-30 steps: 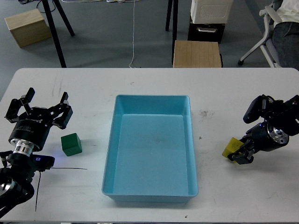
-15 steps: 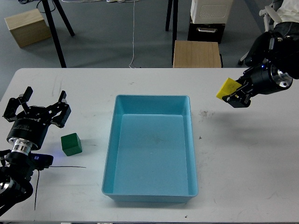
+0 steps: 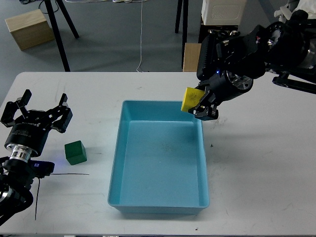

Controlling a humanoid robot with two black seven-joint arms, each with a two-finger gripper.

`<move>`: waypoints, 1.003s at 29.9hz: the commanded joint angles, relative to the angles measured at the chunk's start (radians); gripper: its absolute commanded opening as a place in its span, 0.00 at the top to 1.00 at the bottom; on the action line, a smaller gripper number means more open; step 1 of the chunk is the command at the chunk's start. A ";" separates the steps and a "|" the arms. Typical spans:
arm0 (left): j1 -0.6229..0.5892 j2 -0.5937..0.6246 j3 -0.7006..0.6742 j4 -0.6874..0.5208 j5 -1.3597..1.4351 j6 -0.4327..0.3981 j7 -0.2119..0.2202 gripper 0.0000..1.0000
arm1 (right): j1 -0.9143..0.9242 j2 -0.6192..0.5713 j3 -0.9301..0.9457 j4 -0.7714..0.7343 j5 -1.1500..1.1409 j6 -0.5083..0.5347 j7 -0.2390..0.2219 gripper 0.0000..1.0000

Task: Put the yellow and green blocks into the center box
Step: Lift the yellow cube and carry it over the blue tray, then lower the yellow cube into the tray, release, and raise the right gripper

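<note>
My right gripper [image 3: 198, 104] is shut on the yellow block [image 3: 190, 99] and holds it in the air over the far right corner of the light-blue tray [image 3: 116, 163]. The tray lies in the middle of the white table and holds nothing. The dark green block [image 3: 75, 152] sits on the table left of the tray. My left gripper [image 3: 37, 109] is open and empty, a little to the left of and beyond the green block, not touching it.
Thin black strands stick out from my left arm below the green block. Behind the table stand two tan wooden boxes [image 3: 28, 28] [image 3: 191, 57], black stand legs [image 3: 58, 34] and an office chair [image 3: 281, 34].
My right arm has lifted the yellow block from the table at the right and carried it left, to above the tray's far right corner. My left gripper has drifted slightly left.
</note>
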 commanded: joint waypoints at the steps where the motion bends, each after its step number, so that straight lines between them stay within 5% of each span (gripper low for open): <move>1: 0.000 0.000 -0.002 0.000 0.000 0.000 0.000 0.00 | 0.000 0.077 -0.025 -0.005 0.008 0.000 0.000 0.98; 11: -0.002 0.003 -0.029 0.000 0.000 0.000 0.000 0.00 | -0.045 0.270 -0.117 -0.059 0.024 0.000 0.000 0.91; 14: -0.002 0.003 -0.034 0.000 0.002 0.000 0.000 0.00 | -0.068 0.304 -0.120 -0.094 0.025 0.000 0.000 0.69; 17: -0.002 0.003 -0.035 0.001 0.002 0.000 0.000 0.00 | -0.069 0.303 -0.121 -0.097 0.054 0.000 0.000 0.16; 18: -0.002 0.003 -0.035 0.001 0.002 0.000 0.000 0.00 | -0.069 0.300 -0.121 -0.100 0.077 0.000 0.000 0.06; 30: -0.023 0.069 -0.037 0.009 0.150 0.000 0.000 0.00 | -0.057 0.140 0.004 -0.097 0.203 0.000 0.000 0.02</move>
